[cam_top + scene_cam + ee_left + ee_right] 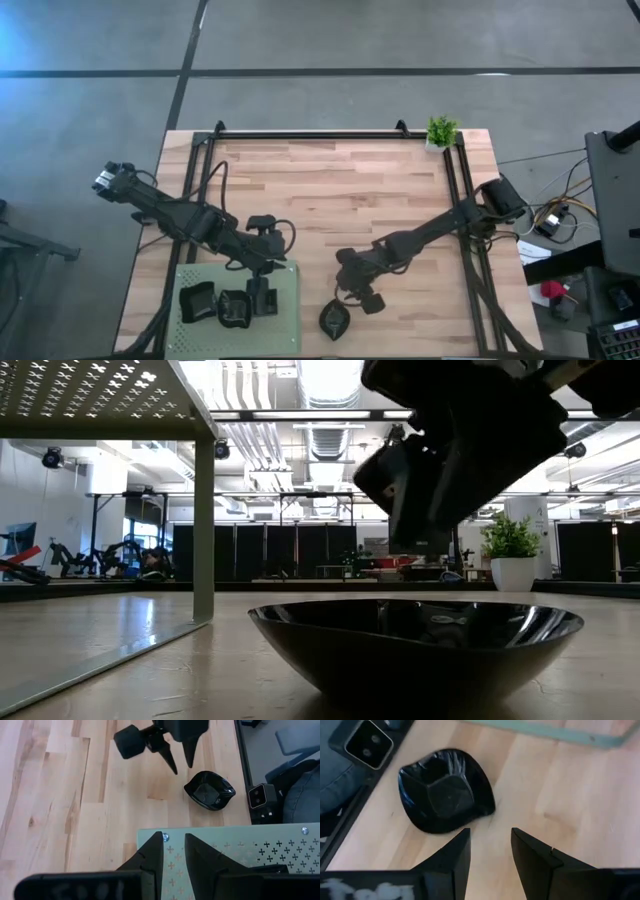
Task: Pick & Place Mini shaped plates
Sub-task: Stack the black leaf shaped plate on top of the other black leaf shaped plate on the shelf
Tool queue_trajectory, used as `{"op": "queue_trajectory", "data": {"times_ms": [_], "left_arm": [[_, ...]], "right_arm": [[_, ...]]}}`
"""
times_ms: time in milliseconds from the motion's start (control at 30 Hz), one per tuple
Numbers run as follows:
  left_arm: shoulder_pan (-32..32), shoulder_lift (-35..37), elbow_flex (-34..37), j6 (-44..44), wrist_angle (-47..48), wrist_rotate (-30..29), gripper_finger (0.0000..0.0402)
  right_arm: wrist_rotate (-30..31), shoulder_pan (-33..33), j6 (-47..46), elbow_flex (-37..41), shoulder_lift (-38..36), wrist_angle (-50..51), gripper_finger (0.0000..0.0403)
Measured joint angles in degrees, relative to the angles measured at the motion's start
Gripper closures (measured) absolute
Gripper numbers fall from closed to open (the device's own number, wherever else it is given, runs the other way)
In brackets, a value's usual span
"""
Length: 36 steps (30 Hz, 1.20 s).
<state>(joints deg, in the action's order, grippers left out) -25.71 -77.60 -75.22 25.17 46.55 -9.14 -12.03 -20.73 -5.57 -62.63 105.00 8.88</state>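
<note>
Leaf-shaped plate [445, 790] just beyond right fingers [452, 852], apart

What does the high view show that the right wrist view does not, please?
Only the high view shows the three small black dishes on the light green perforated raised stand, the left gripper over them, and the small green potted plant. Both views show the right gripper with fingers apart. Both show the black leaf-shaped dish on the wooden table.
</note>
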Motion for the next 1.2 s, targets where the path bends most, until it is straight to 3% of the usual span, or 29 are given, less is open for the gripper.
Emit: {"op": "queue_trajectory", "data": {"times_ms": [233,500,700,1200], "left_arm": [[0.0,0.0,0.0,0.0,-0.2,0.0,0.0330],[0.0,0.0,0.0,0.0,-0.6,0.0,0.0330],[0.0,0.0,0.0,-3.1,-0.7,0.0,0.0330],[0.0,0.0,0.0,-12.0,-0.7,0.0,0.0330]], "right_arm": [[0.0,0.0,3.7,0.0,3.2,-11.1,0.0271],[-0.1,0.2,5.6,0.0,6.9,-16.7,0.0267],[-0.5,0.6,4.4,0.1,10.2,-18.4,0.0274],[-2.0,0.7,-0.4,0.4,10.3,-17.1,0.0282]]}}
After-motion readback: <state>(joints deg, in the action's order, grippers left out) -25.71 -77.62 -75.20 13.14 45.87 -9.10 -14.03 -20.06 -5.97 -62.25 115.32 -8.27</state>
